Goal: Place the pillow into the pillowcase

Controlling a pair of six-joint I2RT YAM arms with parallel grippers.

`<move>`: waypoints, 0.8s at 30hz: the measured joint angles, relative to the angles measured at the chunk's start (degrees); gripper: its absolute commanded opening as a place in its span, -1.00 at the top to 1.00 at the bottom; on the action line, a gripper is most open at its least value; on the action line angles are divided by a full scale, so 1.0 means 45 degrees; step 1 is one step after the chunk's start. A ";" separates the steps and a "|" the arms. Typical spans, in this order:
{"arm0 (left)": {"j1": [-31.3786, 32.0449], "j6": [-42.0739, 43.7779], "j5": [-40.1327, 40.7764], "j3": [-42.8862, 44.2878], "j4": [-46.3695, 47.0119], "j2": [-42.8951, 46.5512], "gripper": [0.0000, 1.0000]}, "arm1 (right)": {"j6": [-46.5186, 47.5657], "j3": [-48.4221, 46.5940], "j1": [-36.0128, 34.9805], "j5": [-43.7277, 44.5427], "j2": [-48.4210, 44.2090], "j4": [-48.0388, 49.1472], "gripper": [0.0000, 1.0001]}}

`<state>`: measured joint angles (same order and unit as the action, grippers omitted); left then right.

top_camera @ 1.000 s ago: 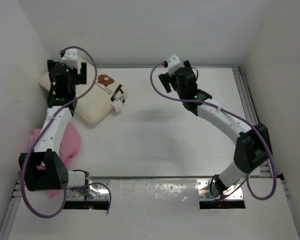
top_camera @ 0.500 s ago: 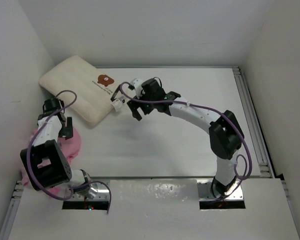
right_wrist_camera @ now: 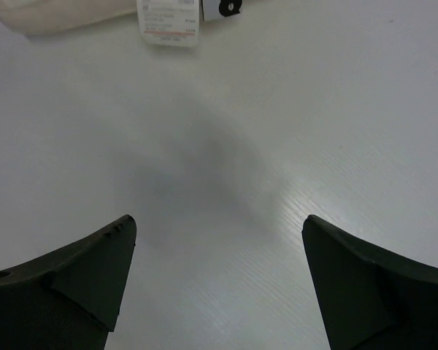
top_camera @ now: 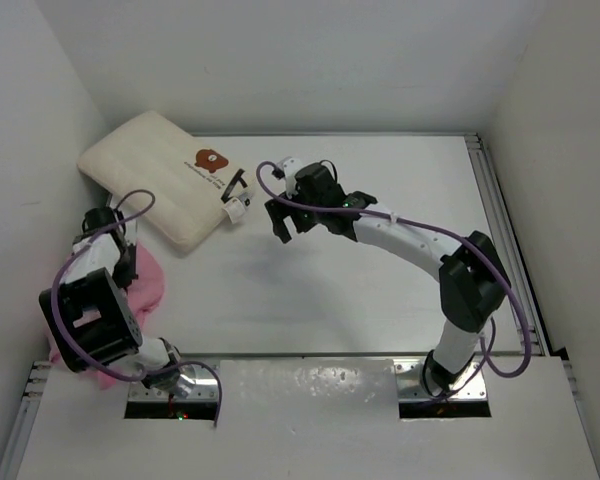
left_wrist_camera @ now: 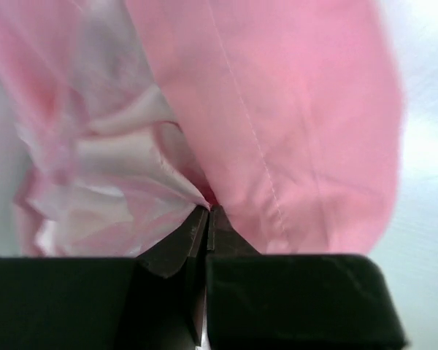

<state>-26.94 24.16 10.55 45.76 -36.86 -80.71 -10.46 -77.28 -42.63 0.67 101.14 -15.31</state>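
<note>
Lift slow with left gripper (left_wrist_camera: 206, 211) pinching pillowcase (left_wrist_camera: 292, 109) near pillow (top_camera: 150, 165), maybe one layer; move spread right gripper (right_wrist_camera: 217, 222) onto pillow's corner.

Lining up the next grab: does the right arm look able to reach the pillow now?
Probably yes: the right gripper hangs open over the table just beside the pillow's tagged corner, nothing between them.

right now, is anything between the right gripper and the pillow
Nothing visible does. The open right gripper hangs over the table just right of the pillow, whose own tags stick out from the near corner.
</note>
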 measured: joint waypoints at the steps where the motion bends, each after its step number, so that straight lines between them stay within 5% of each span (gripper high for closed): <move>1: 0.0068 -0.0010 -0.0189 0.0481 -0.0223 -0.0019 1.00 | -0.0355 0.0000 0.0112 -0.0189 0.0024 0.0223 -0.88; 5: 0.0486 -0.0209 -0.1166 0.3220 -0.0529 0.0058 1.00 | -0.2900 -0.0899 0.0729 -0.0695 0.0937 0.1413 -0.74; 9: 0.0840 -0.0481 -0.1656 0.5202 -0.0131 0.0578 1.00 | -0.6669 -0.3711 0.1185 -0.1005 0.3944 0.3492 -0.71; 16: 0.1729 -0.0481 -0.1035 0.4104 -0.0053 0.1311 1.00 | -1.1895 -0.6139 0.1209 -0.0525 0.7966 0.4138 -0.77; 24: 0.2084 -0.0656 -0.0743 0.3060 -0.0350 0.1243 1.00 | -1.4464 -0.8563 0.0835 -0.0277 1.0642 0.5017 -0.71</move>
<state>-17.56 21.21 7.20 59.53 -38.44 -75.11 -75.55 -115.81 -38.87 -0.58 149.03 7.27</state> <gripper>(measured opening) 0.006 0.883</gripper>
